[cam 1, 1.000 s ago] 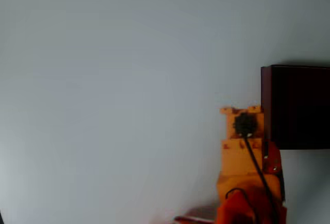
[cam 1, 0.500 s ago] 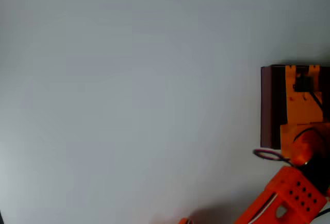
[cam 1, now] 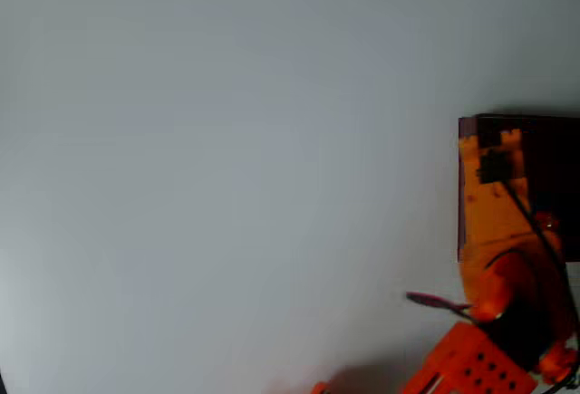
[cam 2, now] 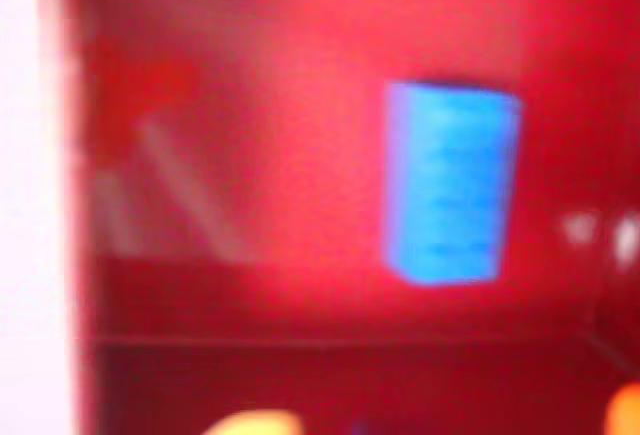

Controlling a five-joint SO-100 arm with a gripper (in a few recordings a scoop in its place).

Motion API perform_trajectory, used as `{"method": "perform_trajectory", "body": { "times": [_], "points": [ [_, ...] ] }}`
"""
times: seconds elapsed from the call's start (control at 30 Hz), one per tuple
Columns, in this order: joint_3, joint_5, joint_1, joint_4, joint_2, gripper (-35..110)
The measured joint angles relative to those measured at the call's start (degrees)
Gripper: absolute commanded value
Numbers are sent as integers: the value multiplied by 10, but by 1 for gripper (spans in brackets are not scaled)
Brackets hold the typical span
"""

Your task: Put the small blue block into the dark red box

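orange arm (cam 1: pixel 494 231) reaches over the red box (cam 1: pixel 467 186) at the table's (cam 1: pixel 227 168) right edge, seen from overhead. blurred wrist view shows the blue block (cam 2: pixel 452 183) lying inside the box on its red floor. gripper's opening cannot be told.

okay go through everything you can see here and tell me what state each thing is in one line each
small blue block: lying inside the box on its red floor, free of any grip, blurred in the wrist view.
dark red box: open-topped, upright on the table, the arm over its left part in the overhead view.
gripper: above the box interior; whether open or shut cannot be told.
table: pale, bare surface.
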Motion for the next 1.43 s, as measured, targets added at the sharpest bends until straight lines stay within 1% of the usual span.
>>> {"method": "perform_trajectory", "body": {
  "times": [0.1,0.17,0.27,0.4,0.5,0.63,0.73,0.83,1.0,1.17,1.43],
  "points": [
    [68,-41,-73,23,120,11],
    [109,-79,-127,35,206,7],
    [185,-157,-221,47,359,8],
    [283,-194,-326,94,606,6],
    [325,-224,-387,137,735,3],
    [353,-284,-454,181,768,0],
    [352,-317,-517,195,775,0],
    [356,-349,-548,200,777,0],
    [402,-367,-620,203,776,0],
    [432,-366,-639,202,778,0],
    [521,-370,-654,156,776,0]
  ]
}}
